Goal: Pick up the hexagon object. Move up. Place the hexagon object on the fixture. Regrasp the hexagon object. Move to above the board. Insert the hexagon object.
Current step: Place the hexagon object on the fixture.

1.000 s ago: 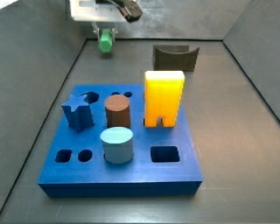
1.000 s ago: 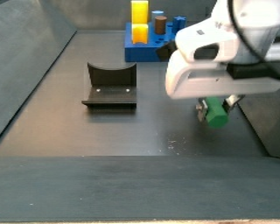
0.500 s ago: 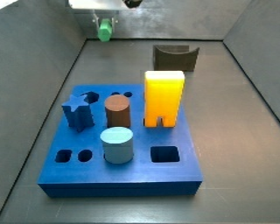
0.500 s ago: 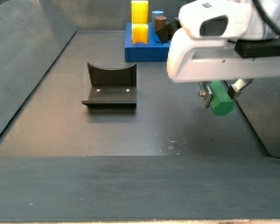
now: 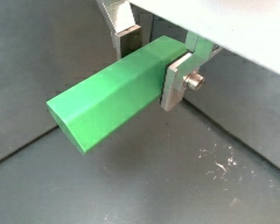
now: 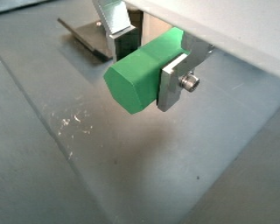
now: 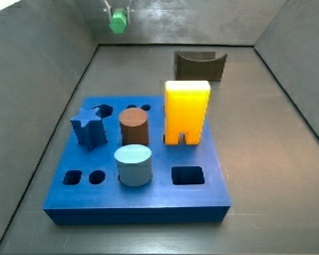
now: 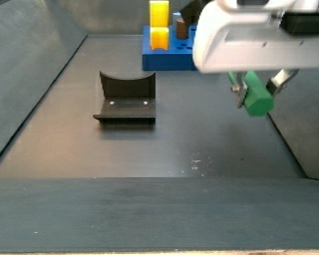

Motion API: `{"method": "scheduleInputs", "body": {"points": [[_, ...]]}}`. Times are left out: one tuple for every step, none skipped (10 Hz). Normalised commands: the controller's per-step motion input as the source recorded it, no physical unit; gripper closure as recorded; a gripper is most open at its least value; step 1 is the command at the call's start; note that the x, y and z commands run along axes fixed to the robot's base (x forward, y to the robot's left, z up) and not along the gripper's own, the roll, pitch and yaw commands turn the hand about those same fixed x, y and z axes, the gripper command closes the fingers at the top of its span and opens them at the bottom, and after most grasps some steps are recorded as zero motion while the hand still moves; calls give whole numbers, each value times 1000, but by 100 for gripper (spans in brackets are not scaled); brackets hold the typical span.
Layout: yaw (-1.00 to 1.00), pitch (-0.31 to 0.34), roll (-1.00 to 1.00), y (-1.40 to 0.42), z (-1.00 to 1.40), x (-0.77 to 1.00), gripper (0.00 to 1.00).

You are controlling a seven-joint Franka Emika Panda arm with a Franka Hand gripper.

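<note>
Holding small green hexagon object (image 8: pixel 259 97) tight in gripper (image 5: pixel 154 61), high up | dark notched fixture (image 8: pixel 125 100), blue board (image 7: pixel 139 159) not reached yet

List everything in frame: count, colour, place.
hexagon: 1, green, held in the pincer, off the floor near the back wall.
fixture: 1, dark grey-brown, on the floor behind the board, bare.
board: 1, blue, on the floor at the near end in a side view.
yellow blocks: 2, upright on the board, toward the fixture.
brown cylinder: 1, upright mid-board.
light-blue cylinder: 1, upright in front of the brown one.
star peg: 1, blue, beside the brown cylinder.
open holes: several in the board, along its front and back edges.
floor: dark grey, scuffed.
pincer: 1, silver fingers shut on the hexagon, raised.
</note>
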Motion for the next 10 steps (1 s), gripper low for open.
{"method": "scheduleInputs", "body": {"points": [[14,89,106,1,1000,-33,100],[17,96,114,-1,1000,-34,100],[22,101,118,-3,892,-29,100],[24,102,111,-3,775,-22,100],[21,102,96,6,615,-15,100],[19,105,82,7,487,-9,100],[18,110,71,12,314,-5,100],[18,110,77,12,177,-7,100],[-657,-439,235,-498,-10,1000,100],[-622,-430,226,-494,-33,1000,100]]}}
